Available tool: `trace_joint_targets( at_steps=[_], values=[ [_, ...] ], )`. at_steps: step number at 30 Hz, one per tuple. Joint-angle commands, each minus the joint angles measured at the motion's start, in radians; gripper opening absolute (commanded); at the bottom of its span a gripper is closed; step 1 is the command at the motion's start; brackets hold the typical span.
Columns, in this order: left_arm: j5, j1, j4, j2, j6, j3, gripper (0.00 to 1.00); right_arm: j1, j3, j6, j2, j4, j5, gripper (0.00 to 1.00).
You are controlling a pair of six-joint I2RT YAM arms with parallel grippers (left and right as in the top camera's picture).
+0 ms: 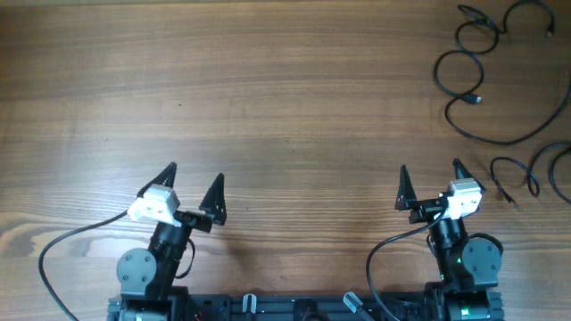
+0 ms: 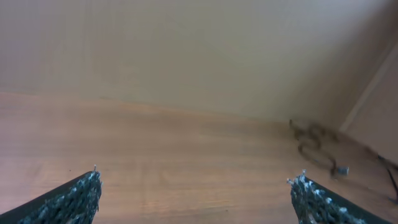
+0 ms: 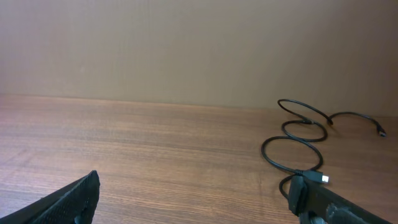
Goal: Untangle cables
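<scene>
The cables (image 1: 470, 69) lie as loose black loops on the wooden table at the far right. One long cord curves down toward the right edge, and smaller loops (image 1: 525, 173) lie below it. My left gripper (image 1: 194, 174) stands open near the front left, far from the cords, with nothing between its fingers. My right gripper (image 1: 430, 169) is also open and holds nothing, left of the smaller loops. In the right wrist view the looped cable (image 3: 300, 133) lies ahead on the right, its plug end (image 3: 320, 178) just above my right finger. In the left wrist view the cables (image 2: 314, 140) are small and blurred at the far right.
The wooden table (image 1: 268, 98) stretches wide to the left and back. Thicker black wires (image 1: 67, 245) run from the arm bases at the front edge. A plain wall (image 3: 186, 50) stands behind the table.
</scene>
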State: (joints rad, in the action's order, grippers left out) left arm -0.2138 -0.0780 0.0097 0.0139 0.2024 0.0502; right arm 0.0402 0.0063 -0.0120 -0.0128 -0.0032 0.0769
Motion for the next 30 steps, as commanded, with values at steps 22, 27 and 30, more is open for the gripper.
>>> trace_joint_targets(
  at_steps=[22, 27, 30],
  values=[
    [0.2, 0.036, -0.089, -0.011, -0.225, -0.045, 1.0, -0.004, 0.0, 0.014, 0.009, 0.003, -0.01, 1.0],
    [0.211, 0.048, -0.089, -0.011, -0.218, -0.045, 1.0, -0.004, 0.0, 0.015, 0.009, 0.003, -0.01, 1.0],
    [0.203, 0.045, -0.089, -0.011, -0.22, -0.045, 1.0, -0.004, 0.0, 0.014, 0.009, 0.003, -0.01, 1.0]
  ],
)
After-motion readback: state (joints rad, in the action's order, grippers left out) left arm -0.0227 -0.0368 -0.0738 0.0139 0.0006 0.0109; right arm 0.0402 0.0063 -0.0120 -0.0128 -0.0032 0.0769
